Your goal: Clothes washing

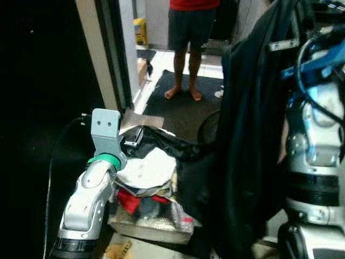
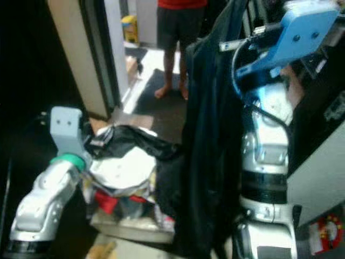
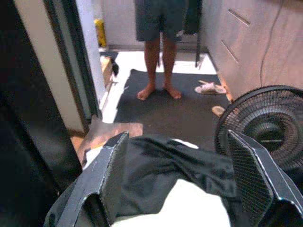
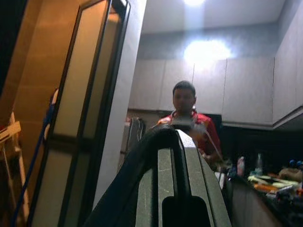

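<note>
A basket [image 1: 156,227] on the floor is heaped with clothes: a white cloth [image 1: 148,167], red pieces and a black garment [image 3: 175,165] lying across the top. My left gripper [image 3: 177,136] hovers open just above that black garment, with nothing between its fingers. My right arm [image 2: 269,140] is raised high on the right. A long dark garment [image 1: 248,135] hangs from it down to the floor beside the basket. My right gripper [image 4: 176,137] is shut, with the dark fabric draped over its fingers.
A person [image 1: 188,32] in a red top and dark shorts stands barefoot on a dark mat [image 1: 183,110] beyond the basket. A floor fan [image 3: 270,127] stands right of the basket. A door frame [image 1: 99,59] is on the left, and slippers [image 3: 210,87] lie by the cabinets.
</note>
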{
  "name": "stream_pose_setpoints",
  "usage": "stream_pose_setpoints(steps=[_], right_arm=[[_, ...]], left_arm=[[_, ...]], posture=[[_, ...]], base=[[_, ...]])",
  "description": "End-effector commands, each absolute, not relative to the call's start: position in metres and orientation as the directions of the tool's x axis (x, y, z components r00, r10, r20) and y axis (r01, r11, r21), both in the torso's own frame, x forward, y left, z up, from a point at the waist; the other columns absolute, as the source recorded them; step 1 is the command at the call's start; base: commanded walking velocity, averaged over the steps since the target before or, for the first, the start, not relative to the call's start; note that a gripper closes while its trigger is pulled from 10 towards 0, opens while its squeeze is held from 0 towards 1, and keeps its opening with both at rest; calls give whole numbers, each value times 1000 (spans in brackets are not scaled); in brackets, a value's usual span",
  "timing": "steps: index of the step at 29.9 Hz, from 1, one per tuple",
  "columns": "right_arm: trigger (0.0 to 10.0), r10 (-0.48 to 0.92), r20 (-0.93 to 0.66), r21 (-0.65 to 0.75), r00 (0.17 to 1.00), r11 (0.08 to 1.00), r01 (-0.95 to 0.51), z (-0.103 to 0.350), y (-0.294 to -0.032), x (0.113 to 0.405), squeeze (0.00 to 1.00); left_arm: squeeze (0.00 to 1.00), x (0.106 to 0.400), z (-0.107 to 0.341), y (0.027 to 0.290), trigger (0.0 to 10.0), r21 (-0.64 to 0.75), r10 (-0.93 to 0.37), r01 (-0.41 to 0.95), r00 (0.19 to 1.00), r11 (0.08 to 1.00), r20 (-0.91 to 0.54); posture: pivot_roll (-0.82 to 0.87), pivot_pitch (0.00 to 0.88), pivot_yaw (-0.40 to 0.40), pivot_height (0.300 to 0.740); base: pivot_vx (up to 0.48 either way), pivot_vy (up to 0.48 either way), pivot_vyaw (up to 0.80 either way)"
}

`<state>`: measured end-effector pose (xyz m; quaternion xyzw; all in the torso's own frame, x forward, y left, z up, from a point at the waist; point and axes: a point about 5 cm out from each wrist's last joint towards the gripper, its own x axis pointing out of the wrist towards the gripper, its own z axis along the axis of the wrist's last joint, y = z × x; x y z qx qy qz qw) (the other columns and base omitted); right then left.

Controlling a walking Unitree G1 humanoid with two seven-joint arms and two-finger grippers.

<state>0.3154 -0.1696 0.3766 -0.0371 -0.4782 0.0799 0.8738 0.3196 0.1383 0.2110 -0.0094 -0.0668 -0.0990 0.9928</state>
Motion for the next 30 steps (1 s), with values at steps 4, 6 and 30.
stream_pose_setpoints(steps=[4, 6, 30], right_arm=[[10000, 173, 799, -131, 576, 985, -114, 363, -164, 319, 0], [10000, 150, 769, -87, 621, 987, -132, 353, -162, 323, 0], [10000, 32, 680, 78, 732, 990, -115, 325, -167, 335, 0]], left_arm=[[0, 320, 210, 135, 10000, -5, -205, 208, 970, 978, 126], [0, 321, 215, 134, 10000, -5, -204, 207, 969, 978, 141], [0, 316, 250, 137, 10000, 30, -218, 217, 943, 976, 250]], posture=[[51, 49, 37, 740], [50, 47, 36, 740], [65, 47, 42, 740]], base=[[0, 0, 0], [0, 0, -400], [0, 0, -786]])
